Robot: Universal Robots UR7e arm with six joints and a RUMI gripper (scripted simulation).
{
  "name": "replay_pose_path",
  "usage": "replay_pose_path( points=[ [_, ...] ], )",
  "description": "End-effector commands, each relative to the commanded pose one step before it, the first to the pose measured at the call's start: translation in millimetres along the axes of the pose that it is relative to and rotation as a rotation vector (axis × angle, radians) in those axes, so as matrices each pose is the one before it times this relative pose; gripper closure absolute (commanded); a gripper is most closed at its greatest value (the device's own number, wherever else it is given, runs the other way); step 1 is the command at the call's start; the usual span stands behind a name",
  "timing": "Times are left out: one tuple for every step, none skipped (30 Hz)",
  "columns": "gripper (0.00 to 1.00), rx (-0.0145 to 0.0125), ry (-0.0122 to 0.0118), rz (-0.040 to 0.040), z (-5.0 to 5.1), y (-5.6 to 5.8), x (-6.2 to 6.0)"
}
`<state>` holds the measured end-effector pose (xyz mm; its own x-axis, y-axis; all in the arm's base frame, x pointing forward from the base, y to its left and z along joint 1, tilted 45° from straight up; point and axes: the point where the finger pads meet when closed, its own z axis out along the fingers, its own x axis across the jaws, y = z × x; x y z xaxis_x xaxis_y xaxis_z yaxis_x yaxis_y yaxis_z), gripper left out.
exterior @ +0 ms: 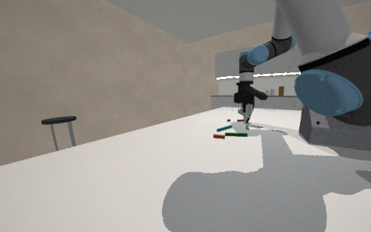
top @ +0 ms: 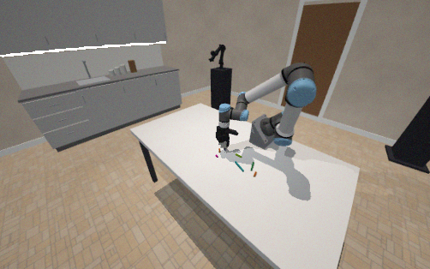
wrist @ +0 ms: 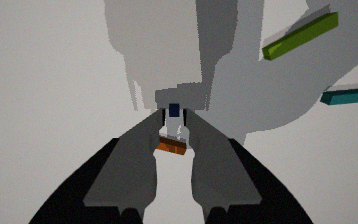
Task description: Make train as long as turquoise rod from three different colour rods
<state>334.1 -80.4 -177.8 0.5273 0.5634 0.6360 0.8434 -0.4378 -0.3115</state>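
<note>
Standing slightly apart, the fingers of the tool [top: 224,148] [exterior: 247,122] [wrist: 174,117] grip nothing; a narrow gap shows on each side of the blue rod [wrist: 174,110], which lies between the fingertips in the wrist view. One orange rod [top: 219,150] [exterior: 240,120] [wrist: 171,146] lies just beside the blue rod, near the tool. The lime rod [top: 238,155] [exterior: 247,126] [wrist: 301,36] and turquoise rod [top: 239,166] [exterior: 224,128] [wrist: 341,97] lie farther from the tool on the desk [top: 184,150] [exterior: 111,177] [wrist: 55,85].

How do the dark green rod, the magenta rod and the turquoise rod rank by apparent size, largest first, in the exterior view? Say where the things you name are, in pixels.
1. dark green rod [top: 253,166] [exterior: 236,134]
2. turquoise rod [top: 239,166] [exterior: 224,128] [wrist: 341,97]
3. magenta rod [top: 217,156] [exterior: 228,120]
</note>
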Motion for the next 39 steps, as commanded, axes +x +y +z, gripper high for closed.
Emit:
replay_pose_path(
  points=[
    [0.86, -0.00114, -0.00038, -0.00012, -0.42, 0.39, -0.18],
    [0.86, 0.0, 0.0, 0.0, 0.0, 0.0, 0.0],
    [0.86, 0.0, 0.0, 0.0, 0.0, 0.0, 0.0],
    [0.86, 0.0, 0.0, 0.0, 0.0, 0.0, 0.0],
    [0.86, 0.0, 0.0, 0.0, 0.0, 0.0, 0.0],
    [0.86, 0.0, 0.0, 0.0, 0.0, 0.0, 0.0],
    [0.86, 0.0, 0.0, 0.0, 0.0, 0.0, 0.0],
    [0.86, 0.0, 0.0, 0.0, 0.0, 0.0, 0.0],
    [0.86, 0.0, 0.0, 0.0, 0.0, 0.0, 0.0],
    [0.86, 0.0, 0.0, 0.0, 0.0, 0.0, 0.0],
    [0.86, 0.0, 0.0, 0.0, 0.0, 0.0, 0.0],
    [0.86, 0.0, 0.0, 0.0, -0.03, 0.0, 0.0],
    [0.86, 0.0, 0.0, 0.0, -0.2, 0.0, 0.0],
    [0.86, 0.0, 0.0, 0.0, -0.51, 0.0, 0.0],
    [0.86, 0.0, 0.0, 0.0, -0.93, 0.0, 0.0],
    [0.86, 0.0, 0.0, 0.0, -1.42, 0.0, 0.0],
    [0.86, 0.0, 0.0, 0.0, -1.96, -0.01, 0.0],
    [0.86, 0.0, 0.0, 0.0, -2.52, 0.01, 0.0],
    [0.86, 0.0, 0.0, 0.0, -3.08, 0.0, 0.0],
    [0.86, 0.0, 0.0, 0.0, -3.62, 0.0, 0.0],
    [0.86, 0.0, 0.0, 0.0, -4.11, 0.0, 0.0],
    [0.86, 0.0, 0.0, 0.0, -4.56, 0.0, 0.0],
    [0.86, 0.0, 0.0, 0.0, -4.94, 0.0, 0.0],
    [0.86, 0.0, 0.0, 0.0, -5.24, 0.0, 0.0],
    [0.86, 0.0, 0.0, 0.0, 0.0, 0.0, 0.0],
    [0.86, 0.0, 0.0, 0.0, 0.0, 0.0, 0.0],
    [0.86, 0.0, 0.0, 0.0, -5.46, 0.0, 0.0],
    [0.86, 0.0, 0.0, 0.0, -5.58, 0.0, 0.0],
    [0.86, 0.0, 0.0, 0.0, -5.61, 0.0, 0.0],
    [0.86, 0.0, 0.0, 0.0, -5.53, 0.0, 0.0],
    [0.86, 0.0, 0.0, 0.0, -5.36, 0.0, 0.0],
    [0.86, 0.0, 0.0, 0.0, -5.1, 0.0, 0.0],
    [0.86, 0.0, 0.0, 0.0, -4.75, 0.0, 0.0],
    [0.86, 0.0, 0.0, 0.0, -4.31, 0.0, 0.0],
    [0.86, 0.0, 0.0, 0.0, -3.81, 0.01, 0.0],
    [0.86, 0.0, 0.0, 0.0, -3.26, 0.0, 0.0],
    [0.86, 0.0, 0.0, 0.0, -2.68, -0.01, 0.0],
    [0.86, 0.0, 0.0, 0.0, -2.1, 0.0, 0.0],
    [0.86, 0.0, 0.0, 0.0, -1.52, 0.0, 0.0]
  ],
)
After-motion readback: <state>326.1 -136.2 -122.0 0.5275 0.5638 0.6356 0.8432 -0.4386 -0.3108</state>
